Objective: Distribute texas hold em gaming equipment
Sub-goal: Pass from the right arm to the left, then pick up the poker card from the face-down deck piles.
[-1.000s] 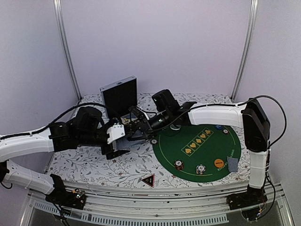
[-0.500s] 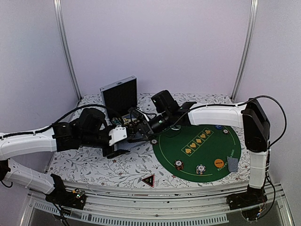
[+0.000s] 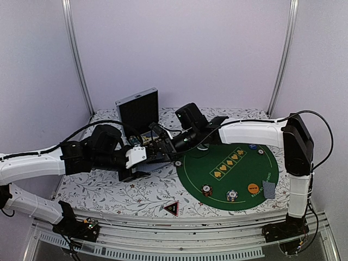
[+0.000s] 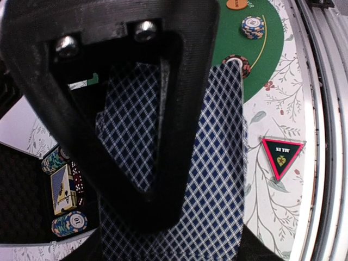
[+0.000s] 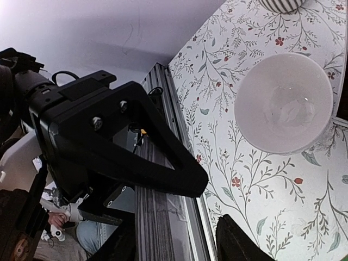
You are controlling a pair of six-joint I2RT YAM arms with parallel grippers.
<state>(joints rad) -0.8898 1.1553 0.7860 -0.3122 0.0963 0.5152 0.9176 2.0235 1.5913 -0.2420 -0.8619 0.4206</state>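
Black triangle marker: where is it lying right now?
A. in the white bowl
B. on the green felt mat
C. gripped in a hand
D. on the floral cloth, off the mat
D: the black triangle marker lies flat on the floral cloth by the table's near edge, just outside the rim of the green felt mat.

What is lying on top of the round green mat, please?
Two chip stacks, an orange disc, a blue disc, a white disc and a checkered card. The right arm hides the mat's upper-left edge.
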